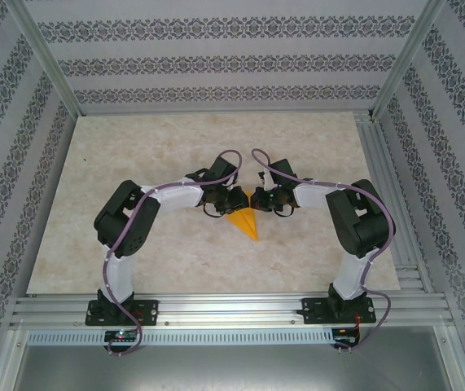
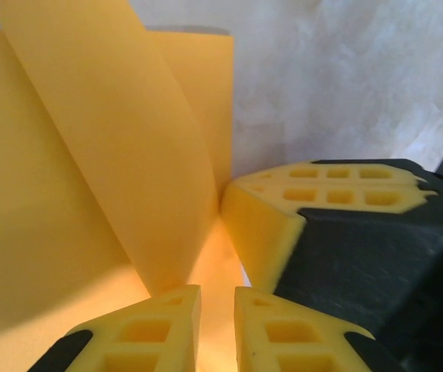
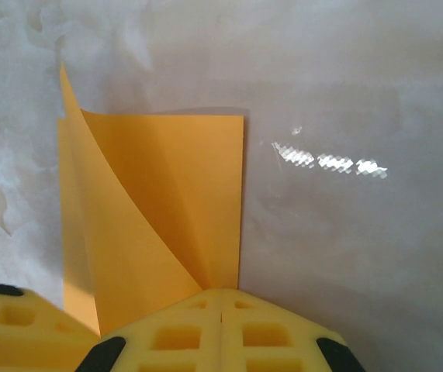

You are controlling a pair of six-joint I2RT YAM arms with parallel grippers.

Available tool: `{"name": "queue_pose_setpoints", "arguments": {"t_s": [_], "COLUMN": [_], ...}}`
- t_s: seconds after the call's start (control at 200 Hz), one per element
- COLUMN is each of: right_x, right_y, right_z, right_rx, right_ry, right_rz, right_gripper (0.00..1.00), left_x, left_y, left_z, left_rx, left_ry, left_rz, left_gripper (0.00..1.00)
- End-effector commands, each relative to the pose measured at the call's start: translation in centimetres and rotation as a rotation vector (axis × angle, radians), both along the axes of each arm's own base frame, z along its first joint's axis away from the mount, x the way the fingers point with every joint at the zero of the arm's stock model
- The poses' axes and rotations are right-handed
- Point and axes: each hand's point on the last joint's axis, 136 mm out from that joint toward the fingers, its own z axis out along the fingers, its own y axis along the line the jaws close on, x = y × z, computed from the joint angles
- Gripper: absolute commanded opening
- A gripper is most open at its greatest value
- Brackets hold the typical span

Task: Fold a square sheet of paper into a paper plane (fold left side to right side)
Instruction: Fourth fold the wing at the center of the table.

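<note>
paper plane (image 1: 247, 221) | flap raised | right claw (image 3: 221, 296) clenched, tips at flap | left claw (image 2: 217, 298) grip unclear

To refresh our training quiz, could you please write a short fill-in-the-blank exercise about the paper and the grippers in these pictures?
1. The right gripper has its jaws ___.
2. In the overhead view, the paper has its sharp tip pointing toward the ___ of the picture.
3. One flap of the paper curls ___ off the table.
Missing words: shut; bottom; upward.
</note>
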Motion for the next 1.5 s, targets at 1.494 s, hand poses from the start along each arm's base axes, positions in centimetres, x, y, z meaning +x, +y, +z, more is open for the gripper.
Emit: {"name": "queue_pose_setpoints", "arguments": {"t_s": [1.494], "right_x": [-0.8], "right_y": [-2.3], "right_z": [4.0], "right_rx": [-0.009], "right_ry": [-0.059], "right_rz": [-0.048], "right_gripper": [0.23], "left_x": [-0.2], "left_y": [0.4], "left_z": [-4.1], "left_rx": [0.014], "left_ry": [0.043], "left_rz": [0.014], "left_gripper": [0.23]}}
